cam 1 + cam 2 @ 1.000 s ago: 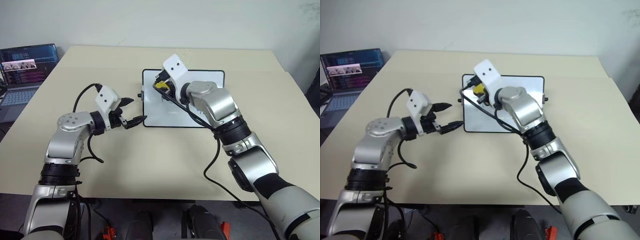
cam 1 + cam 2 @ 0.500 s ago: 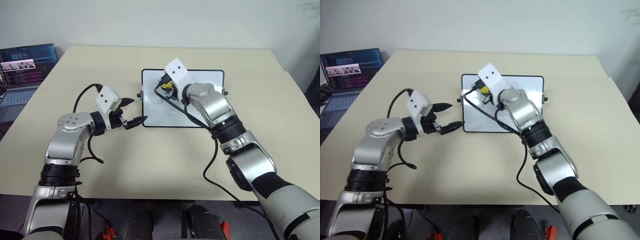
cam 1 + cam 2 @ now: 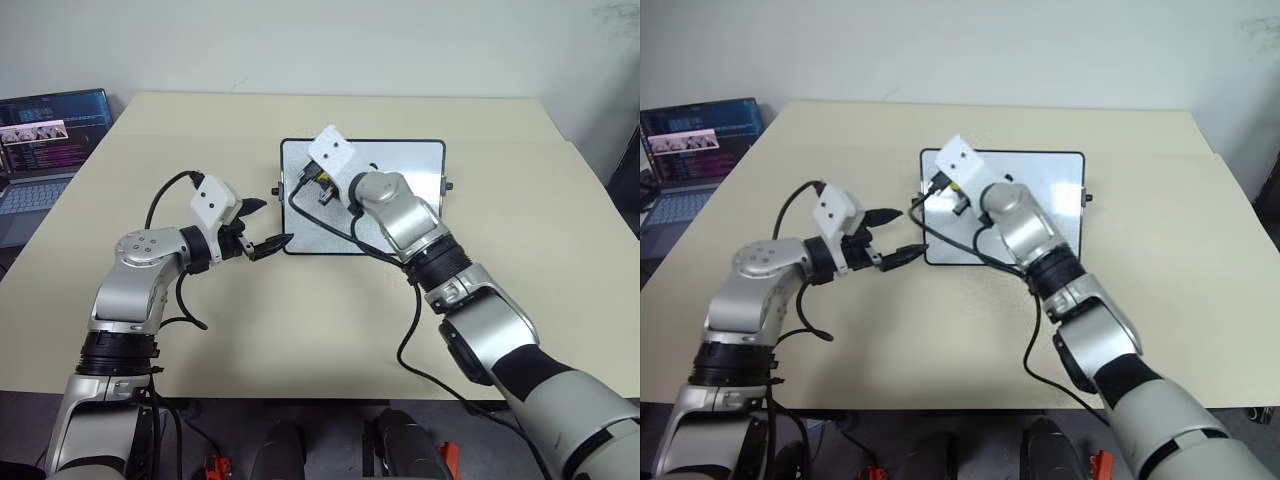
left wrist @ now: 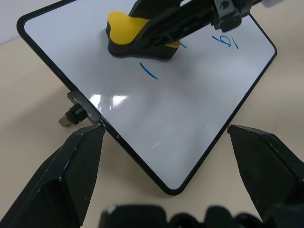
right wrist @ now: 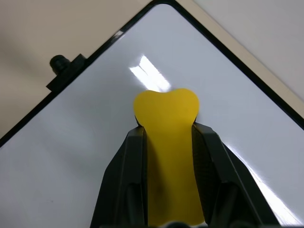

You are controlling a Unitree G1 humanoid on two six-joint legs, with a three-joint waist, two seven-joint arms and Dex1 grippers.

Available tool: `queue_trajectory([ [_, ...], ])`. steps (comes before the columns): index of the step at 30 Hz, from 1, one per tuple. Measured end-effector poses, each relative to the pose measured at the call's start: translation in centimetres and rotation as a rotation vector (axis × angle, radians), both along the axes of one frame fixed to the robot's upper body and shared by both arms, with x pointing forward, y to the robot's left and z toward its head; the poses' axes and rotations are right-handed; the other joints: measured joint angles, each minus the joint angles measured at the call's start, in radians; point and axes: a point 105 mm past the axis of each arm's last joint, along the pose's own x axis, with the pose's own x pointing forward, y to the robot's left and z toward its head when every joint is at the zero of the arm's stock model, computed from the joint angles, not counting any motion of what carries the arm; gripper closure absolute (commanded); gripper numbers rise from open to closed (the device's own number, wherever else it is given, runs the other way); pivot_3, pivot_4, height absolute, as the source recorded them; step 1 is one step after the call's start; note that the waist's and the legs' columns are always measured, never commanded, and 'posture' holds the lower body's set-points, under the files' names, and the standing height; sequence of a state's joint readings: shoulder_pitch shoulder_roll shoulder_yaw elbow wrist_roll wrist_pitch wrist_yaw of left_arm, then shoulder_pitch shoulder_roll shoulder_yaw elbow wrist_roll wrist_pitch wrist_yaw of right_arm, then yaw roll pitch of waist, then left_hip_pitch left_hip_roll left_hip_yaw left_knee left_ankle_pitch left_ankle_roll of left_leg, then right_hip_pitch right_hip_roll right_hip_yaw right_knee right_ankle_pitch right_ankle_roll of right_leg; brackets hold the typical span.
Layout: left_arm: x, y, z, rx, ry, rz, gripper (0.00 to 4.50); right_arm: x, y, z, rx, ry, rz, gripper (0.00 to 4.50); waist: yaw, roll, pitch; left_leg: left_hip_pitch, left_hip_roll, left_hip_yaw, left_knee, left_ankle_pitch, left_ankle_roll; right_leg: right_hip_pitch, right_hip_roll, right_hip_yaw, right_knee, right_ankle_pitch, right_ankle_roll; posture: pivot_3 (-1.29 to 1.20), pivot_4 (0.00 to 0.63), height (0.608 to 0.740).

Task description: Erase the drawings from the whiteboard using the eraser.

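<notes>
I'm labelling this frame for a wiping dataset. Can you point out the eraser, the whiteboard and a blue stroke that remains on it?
eraser (image 4: 124, 29), left wrist view, yellow top.
whiteboard (image 4: 156, 118), left wrist view, bare white surface.
blue stroke (image 4: 148, 71), left wrist view, middle of the short line.

The room is evenly and brightly lit, and the shadows on the counter (image 3: 300, 330) are soft and pale. The glossy whiteboard (image 4: 156, 118) carries small white glare patches near its framed edge with the knob, and a long reflection streak shows in the right wrist view. The left tool's fingers (image 4: 71, 175) look dark and slightly out of focus. The head views are sharp.
</notes>
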State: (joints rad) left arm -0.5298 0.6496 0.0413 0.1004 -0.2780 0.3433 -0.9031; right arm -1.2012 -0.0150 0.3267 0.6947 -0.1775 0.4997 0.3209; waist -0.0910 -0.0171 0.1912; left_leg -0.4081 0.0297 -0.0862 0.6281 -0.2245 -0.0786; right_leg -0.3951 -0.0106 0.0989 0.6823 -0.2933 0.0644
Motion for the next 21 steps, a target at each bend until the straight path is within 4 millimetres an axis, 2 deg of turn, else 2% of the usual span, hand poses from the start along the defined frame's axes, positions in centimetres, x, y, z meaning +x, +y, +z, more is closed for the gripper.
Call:
queue_trajectory([
  [5, -0.2, 0.0, -0.1, 0.001, 0.000, -0.002, 0.00, -0.4, 1.1, -1.5, -0.034, 0.022, 0.035, 3.54, -0.001, 0.000, 0.000, 0.008, 0.000, 0.000, 0.000, 0.000, 0.000, 0.008, 0.000, 0.000, 0.000, 0.000, 0.000, 0.00, 0.150, 0.740],
  [11, -0.3, 0.0, -0.1, 0.001, 0.000, -0.001, 0.00, -1.4, 2.2, -4.0, -0.061, 0.087, 0.094, 3.54, -0.002, -0.001, -0.001, 0.010, 0.000, -0.001, 0.000, 0.000, 0.000, 0.009, 0.001, 0.000, 0.003, 0.000, 0.000, 0.00, 0.150, 0.740],
  [21, -0.3, 0.0, -0.2, 0.001, 0.001, -0.001, 0.00, -1.4, 2.0, -4.5, -0.065, 0.093, 0.101, 3.54, -0.001, -0.002, -0.002, 0.011, 0.000, -0.002, 0.001, 0.001, -0.001, 0.009, 0.001, 0.000, 0.006, 0.000, -0.001, 0.00, 0.150, 0.740],
])
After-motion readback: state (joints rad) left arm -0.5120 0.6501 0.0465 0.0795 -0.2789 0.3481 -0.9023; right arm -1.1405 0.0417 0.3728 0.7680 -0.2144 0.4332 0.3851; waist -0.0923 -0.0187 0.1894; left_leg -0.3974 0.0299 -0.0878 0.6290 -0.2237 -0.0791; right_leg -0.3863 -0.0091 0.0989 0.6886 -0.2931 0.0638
